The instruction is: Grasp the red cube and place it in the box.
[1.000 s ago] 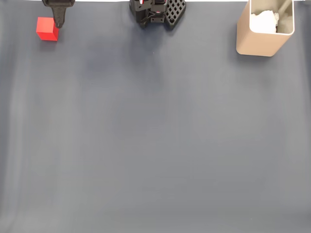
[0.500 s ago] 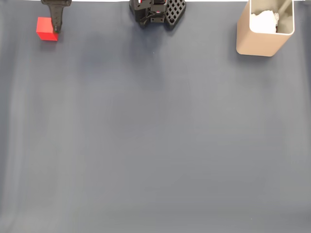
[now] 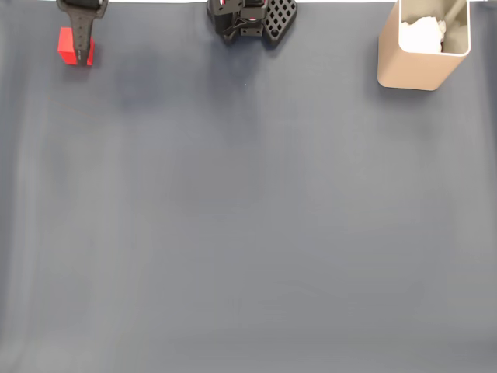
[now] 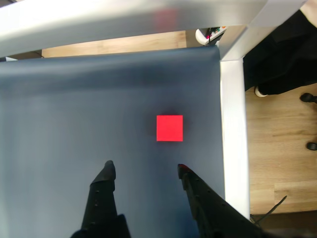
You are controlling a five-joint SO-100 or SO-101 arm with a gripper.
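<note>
The red cube sits on the grey mat at the far top left of the fixed view. My gripper hangs above it and covers its middle strip. In the wrist view the red cube lies flat on the mat, just ahead of my open gripper and slightly right of its centre line. Nothing is between the two black fingers, and neither touches the cube. The beige box stands upright at the top right of the fixed view, far from the cube.
White crumpled material lies inside the box. The arm's black base is at the top centre. In the wrist view a white table edge runs close to the right of the cube, with wooden floor beyond it.
In the fixed view the gripper has shifted left, from the cube's right edge to over its middle. The cube and box have not moved.
</note>
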